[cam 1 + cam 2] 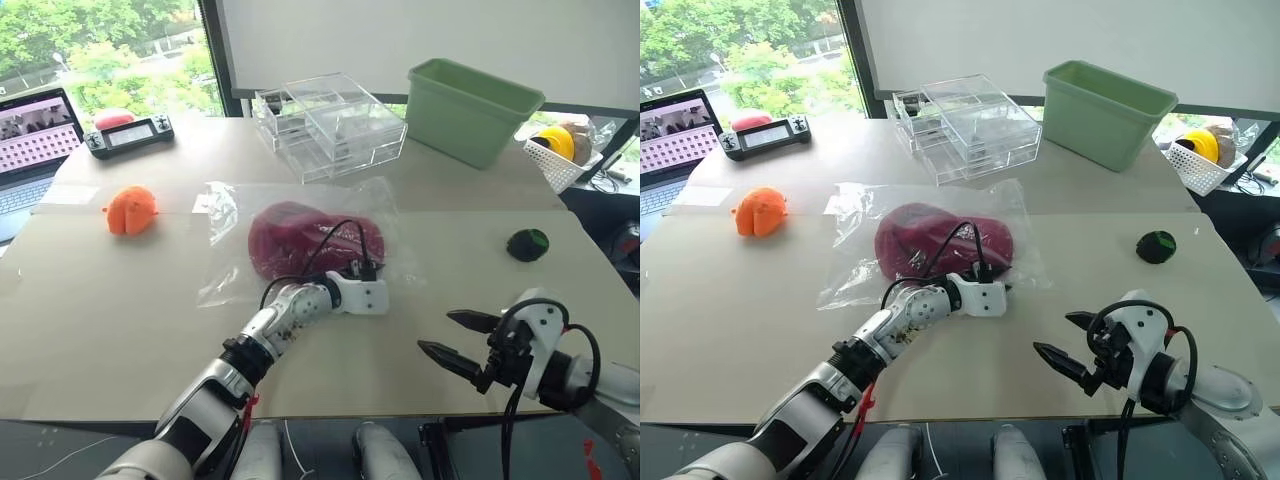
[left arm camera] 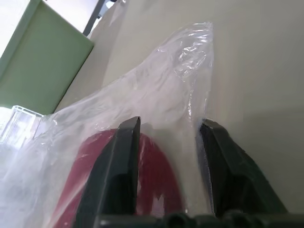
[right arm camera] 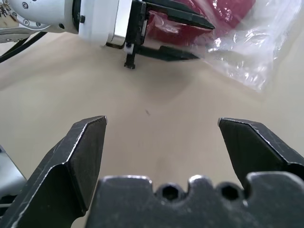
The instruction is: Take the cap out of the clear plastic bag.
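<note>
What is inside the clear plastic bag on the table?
The clear plastic bag holds a dark red cap, seen through the film. The left claw and its cable cover the cap's near edge, so the brim is hidden.

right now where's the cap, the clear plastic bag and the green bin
cap (image 1: 300,232), left eye view, crown seen through film
clear plastic bag (image 1: 222,210), left eye view, empty far-left corner
green bin (image 1: 465,120), left eye view, front wall
</note>
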Tool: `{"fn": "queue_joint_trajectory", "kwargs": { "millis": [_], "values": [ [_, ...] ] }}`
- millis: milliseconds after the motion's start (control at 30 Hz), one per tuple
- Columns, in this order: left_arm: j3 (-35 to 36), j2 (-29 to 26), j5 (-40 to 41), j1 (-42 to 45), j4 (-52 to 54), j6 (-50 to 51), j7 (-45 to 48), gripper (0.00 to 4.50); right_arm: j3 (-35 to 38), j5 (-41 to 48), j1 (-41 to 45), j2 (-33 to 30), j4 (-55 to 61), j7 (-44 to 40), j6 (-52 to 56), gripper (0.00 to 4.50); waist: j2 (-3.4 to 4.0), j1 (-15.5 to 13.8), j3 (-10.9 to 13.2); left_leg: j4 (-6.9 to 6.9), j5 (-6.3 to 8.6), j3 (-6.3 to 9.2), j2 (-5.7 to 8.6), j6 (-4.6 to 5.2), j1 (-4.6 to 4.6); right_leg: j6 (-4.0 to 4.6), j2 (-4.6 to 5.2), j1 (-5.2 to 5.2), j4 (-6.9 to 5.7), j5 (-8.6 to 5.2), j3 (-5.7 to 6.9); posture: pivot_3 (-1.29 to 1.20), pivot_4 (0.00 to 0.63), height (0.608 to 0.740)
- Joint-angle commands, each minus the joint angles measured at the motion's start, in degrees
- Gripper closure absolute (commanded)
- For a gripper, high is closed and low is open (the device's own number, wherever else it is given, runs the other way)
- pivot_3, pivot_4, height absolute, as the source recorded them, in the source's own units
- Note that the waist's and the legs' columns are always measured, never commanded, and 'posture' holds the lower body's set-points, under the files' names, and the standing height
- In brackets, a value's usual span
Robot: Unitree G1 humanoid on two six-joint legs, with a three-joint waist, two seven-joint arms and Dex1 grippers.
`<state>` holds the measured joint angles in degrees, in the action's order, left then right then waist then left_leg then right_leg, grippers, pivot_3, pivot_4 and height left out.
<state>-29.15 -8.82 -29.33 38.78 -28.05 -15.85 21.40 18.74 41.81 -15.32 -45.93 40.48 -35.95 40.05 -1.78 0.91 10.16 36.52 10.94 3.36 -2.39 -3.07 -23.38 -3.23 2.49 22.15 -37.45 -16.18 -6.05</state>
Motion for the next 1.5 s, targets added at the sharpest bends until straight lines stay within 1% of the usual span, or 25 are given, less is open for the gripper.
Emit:
{"fn": "queue_joint_trajectory", "kwargs": {
  "millis": [33, 333, 400, 433, 533, 633, 733, 800, 867, 933, 1000, 1100, 1200, 1267, 1333, 1400, 1500],
  "values": [
    [-0.2, -0.1, -0.5, -0.1, -0.2, 0.8, -0.1, 4.41, 0.7, 0.0, 0.6, 0.4, 1.4, -0.3, -1.1, 0.0, 0.0, -0.1, 0.0, 0.0, 0.0, 0.0, 0.0, 0.0, 0.0, 0.0, 0.0, -0.01, 0.0, 0.0, 0.0, 0.0, 0.15, 0.735],
    [-0.2, 0.1, -0.3, -0.1, 0.5, 0.8, -0.4, 4.46, 0.7, 0.0, 0.3, 1.1, 2.0, -0.2, -0.8, 0.0, 0.01, -0.1, 0.0, 0.0, 0.0, 0.0, 0.0, 0.0, 0.01, 0.0, 0.0, 0.0, -0.02, 0.0, 0.0, 0.0, 0.15, 0.735],
    [1.4, -0.1, 3.0, -1.9, 3.3, 1.1, 1.6, 4.46, 0.4, -0.1, 0.4, 1.2, 2.1, 0.0, -0.7, 0.0, 0.01, -0.1, 0.0, 0.0, 0.0, 0.0, 0.0, 0.0, 0.02, 0.0, 0.0, -0.01, -0.02, 0.0, 0.0, 0.0, 0.15, 0.735],
    [2.5, -0.9, 5.9, -3.4, 5.7, 0.7, 3.9, 4.46, 0.3, -0.1, 0.5, 1.3, 2.1, 0.1, -0.6, 0.0, 0.02, -0.1, 0.0, 0.0, 0.0, 0.0, 0.0, 0.0, 0.01, 0.0, 0.0, 0.0, -0.02, 0.0, 0.0, 0.0, 0.15, 0.735],
    [5.3, -5.2, 12.9, -7.5, 12.1, -1.4, 10.1, 4.46, 0.0, -0.2, 1.0, 1.3, 1.7, 0.1, -0.6, 0.0, 0.04, 0.5, 0.0, -0.09, 0.0, -0.04, -0.03, 0.0, 0.01, 0.02, -0.01, 0.06, -0.02, 0.01, -0.03, 0.0, 0.15, 0.735],
    [9.8, -11.2, 22.4, -12.5, 19.5, 2.5, 18.6, 4.46, -0.8, -1.0, 1.6, 1.4, 0.8, -0.3, -1.1, 0.0, 0.05, 0.8, 0.0, -0.22, 0.0, -0.04, -0.06, 0.0, 0.1, 0.13, -0.02, 0.09, -0.09, 0.04, -0.04, 0.0, 0.15, 0.735],
    [13.3, -16.1, 30.1, -16.0, 25.0, 5.3, 24.7, 4.46, -1.8, -1.9, 2.3, 1.7, 0.0, -0.4, -1.5, 0.0, 0.05, 0.8, 0.0, -0.21, 0.0, -0.05, -0.07, -0.01, 0.12, 0.08, -0.02, 0.09, -0.13, 0.0, -0.03, 0.0, 0.15, 0.735],
    [15.7, -19.5, 33.8, -18.2, 26.4, 2.9, 28.1, 4.46, -2.5, -2.3, 3.0, 2.0, -0.1, -0.4, -1.6, 0.0, 0.06, 0.7, 0.0, -0.18, -0.01, -0.07, -0.07, -0.01, 0.12, 0.07, -0.01, 0.08, -0.12, -0.01, -0.03, 0.0, 0.15, 0.735],
    [18.1, -22.9, 36.7, -20.6, 24.9, -4.0, 32.1, 4.46, -2.8, -2.3, 3.6, 2.4, -0.2, -0.4, -1.4, 0.0, 0.06, 0.7, 0.0, -0.16, -0.01, -0.07, -0.07, -0.01, 0.11, 0.06, -0.01, 0.07, -0.1, -0.02, -0.03, 0.0, 0.15, 0.735],
    [19.7, -26.0, 36.0, -21.8, 19.1, -13.5, 34.2, 4.46, -3.0, -2.4, 4.1, 2.5, -0.5, -0.6, -1.4, 0.0, 0.07, 0.6, -0.1, -0.18, 0.0, -0.07, -0.09, -0.01, 0.11, 0.07, -0.02, 0.09, -0.09, -0.02, -0.03, 0.0, 0.15, 0.735],
    [20.2, -29.4, 33.8, -21.6, 10.0, -27.5, 35.8, 4.46, -3.5, -2.7, 4.7, 2.6, -1.1, -0.8, -1.4, 0.0, 0.07, 0.6, 0.0, -0.22, 0.0, -0.08, -0.1, 0.0, 0.14, 0.11, -0.02, 0.09, -0.08, -0.03, -0.02, 0.0, 0.15, 0.735],
    [21.2, -32.6, 30.8, -17.4, -5.7, -44.6, 35.1, 4.46, -4.4, -2.9, 5.8, 2.6, -2.0, -1.2, -1.5, 0.0, 0.07, 0.5, -0.1, -0.21, 0.0, -0.11, -0.11, 0.0, 0.14, 0.12, -0.02, 0.1, -0.06, -0.03, -0.02, 0.0, 0.15, 0.735],
    [21.2, -34.5, 26.3, -11.7, -20.0, -57.3, 32.3, 4.46, -5.3, -3.3, 7.1, 2.7, -2.9, -1.7, -1.6, 0.0, 0.06, 0.0, -0.1, -0.18, -0.01, -0.11, -0.12, 0.0, 0.16, 0.12, -0.02, 0.07, -0.06, -0.02, 0.0, 0.0, 0.15, 0.735],
    [21.5, -35.8, 20.5, -7.4, -28.3, -60.1, 26.8, 4.46, -6.2, -3.8, 8.1, 2.9, -3.5, -1.8, -1.6, 0.0, 0.07, 0.1, -0.1, -0.18, -0.01, -0.12, -0.13, 0.0, 0.2, 0.12, -0.04, 0.07, -0.09, -0.02, 0.0, 0.0, 0.15, 0.735],
    [21.3, -37.2, 13.7, -4.0, -33.4, -59.2, 19.1, 4.46, -6.7, -4.1, 8.6, 3.1, -3.8, -1.9, -1.7, 0.0, 0.06, 0.0, -0.1, -0.18, -0.01, -0.12, -0.13, 0.0, 0.2, 0.12, -0.04, 0.06, -0.09, -0.02, 0.0, 0.0, 0.15, 0.735],
    [20.2, -38.5, 7.2, -1.8, -36.0, -58.0, 10.8, 4.46, -6.9, -4.4, 8.7, 3.3, -3.8, -2.0, -1.8, 0.0, 0.06, 0.1, -0.1, -0.18, -0.01, -0.12, -0.12, 0.0, 0.18, 0.1, -0.04, 0.08, -0.12, -0.02, 0.01, 0.0, 0.15, 0.735],
    [17.9, -40.1, -0.3, 0.0, -38.1, -56.0, 0.2, 4.46, -7.0, -4.6, 8.7, 3.6, -3.6, -2.1, -1.7, 0.0, 0.07, 0.1, -0.1, -0.18, -0.01, -0.12, -0.12, 0.0, 0.16, 0.09, -0.03, 0.09, -0.12, -0.02, 0.01, 0.0, 0.15, 0.735]
  ]
}}
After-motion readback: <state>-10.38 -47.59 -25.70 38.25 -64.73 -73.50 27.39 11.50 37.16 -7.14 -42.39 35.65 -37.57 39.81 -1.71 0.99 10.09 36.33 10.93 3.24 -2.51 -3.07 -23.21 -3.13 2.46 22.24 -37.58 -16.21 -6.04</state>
